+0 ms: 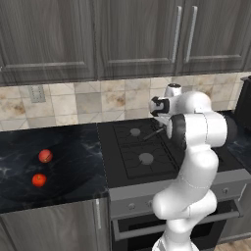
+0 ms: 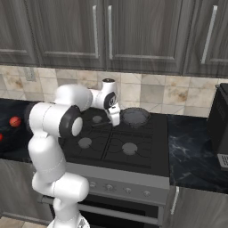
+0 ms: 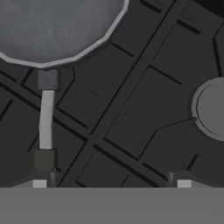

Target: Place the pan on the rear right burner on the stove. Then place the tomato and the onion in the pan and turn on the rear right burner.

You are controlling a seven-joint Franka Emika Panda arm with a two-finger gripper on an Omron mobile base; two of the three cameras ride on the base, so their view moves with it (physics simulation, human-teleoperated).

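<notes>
The pan (image 2: 135, 116) sits on the stove (image 2: 149, 147) over the rear right burner, which it hides. Its thin handle (image 3: 45, 118) points toward my gripper (image 2: 115, 120), which hovers low over the grates between the two rear burners. In the hand view the pan (image 3: 52, 30) is at the top left, and my gripper (image 3: 111, 183) stands open with the handle running on under the left fingertip (image 3: 39, 183). The onion (image 1: 45, 156) and the tomato (image 1: 39, 180) lie on the black counter left of the stove (image 1: 122, 147).
Another burner cap (image 3: 213, 107) lies to the right in the hand view. The front left burner (image 1: 146, 158) and front right burner (image 2: 129, 148) are bare. Knobs (image 2: 128, 190) line the steel front. A dark appliance (image 2: 221, 124) stands on the right counter.
</notes>
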